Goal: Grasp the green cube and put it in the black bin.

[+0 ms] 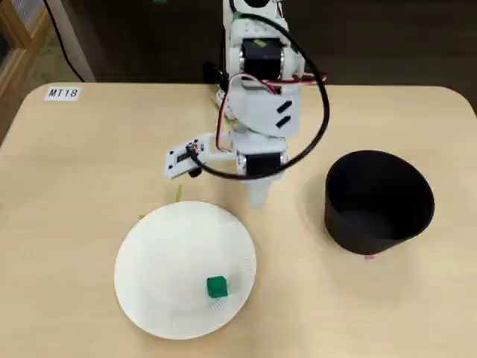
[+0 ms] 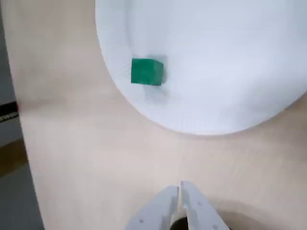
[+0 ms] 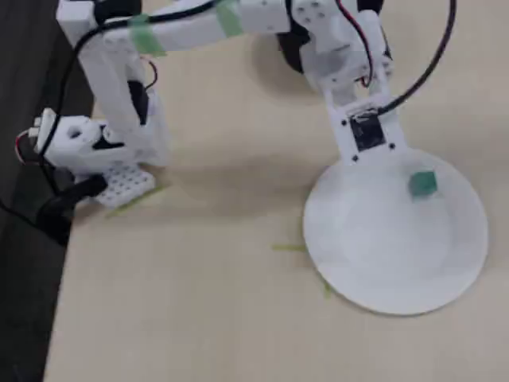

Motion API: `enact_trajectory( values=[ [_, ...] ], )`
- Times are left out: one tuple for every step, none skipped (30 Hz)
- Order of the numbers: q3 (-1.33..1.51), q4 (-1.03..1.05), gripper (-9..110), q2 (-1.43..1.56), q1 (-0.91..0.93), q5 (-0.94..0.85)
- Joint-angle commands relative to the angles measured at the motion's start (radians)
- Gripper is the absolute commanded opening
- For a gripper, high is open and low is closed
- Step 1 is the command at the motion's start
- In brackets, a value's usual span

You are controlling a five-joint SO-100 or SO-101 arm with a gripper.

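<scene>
Green cube (image 1: pixel 216 286) on white plate (image 1: pixel 164 246), unobstructed.

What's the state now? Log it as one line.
phase: approach | gripper: shut, empty, short of white plate | green cube: on plate | black bin: empty

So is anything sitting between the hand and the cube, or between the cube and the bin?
Nothing visible. The hand, shut, is over bare table just off the plate's rim; the cube lies alone on the plate. Only bare table separates the plate from the bin.
</scene>
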Motion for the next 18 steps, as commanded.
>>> enact_trajectory(
  values=[
    [-0.196,0.064,0,-0.120,0.032,-0.069],
    [-0.242,0.087,0,-0.161,0.043,-0.091],
    [-0.285,0.107,0,-0.198,0.055,-0.109],
    [-0.322,0.123,0,-0.227,0.067,-0.121],
    [-0.351,0.133,0,-0.249,0.080,-0.127],
    [-0.376,0.141,0,-0.264,0.091,-0.135],
    [-0.396,0.146,0,-0.276,0.101,-0.141],
    [-0.416,0.147,0,-0.288,0.109,-0.146],
    [-0.439,0.150,0,-0.302,0.112,-0.153],
    [-0.468,0.156,0,-0.322,0.114,-0.163],
    [-0.512,0.173,0,-0.350,0.114,-0.169],
    [-0.571,0.199,0,-0.388,0.114,-0.172],
    [-0.632,0.224,0,-0.426,0.114,-0.166],
    [-0.693,0.244,0,-0.465,0.114,-0.164],
    [-0.755,0.265,0,-0.502,0.110,-0.163],
    [-0.824,0.293,1,-0.540,0.109,-0.161],
    [-0.900,0.327,4,-0.581,0.106,-0.170],
    [-0.982,0.362,8,-0.626,0.101,-0.179]
  ],
)
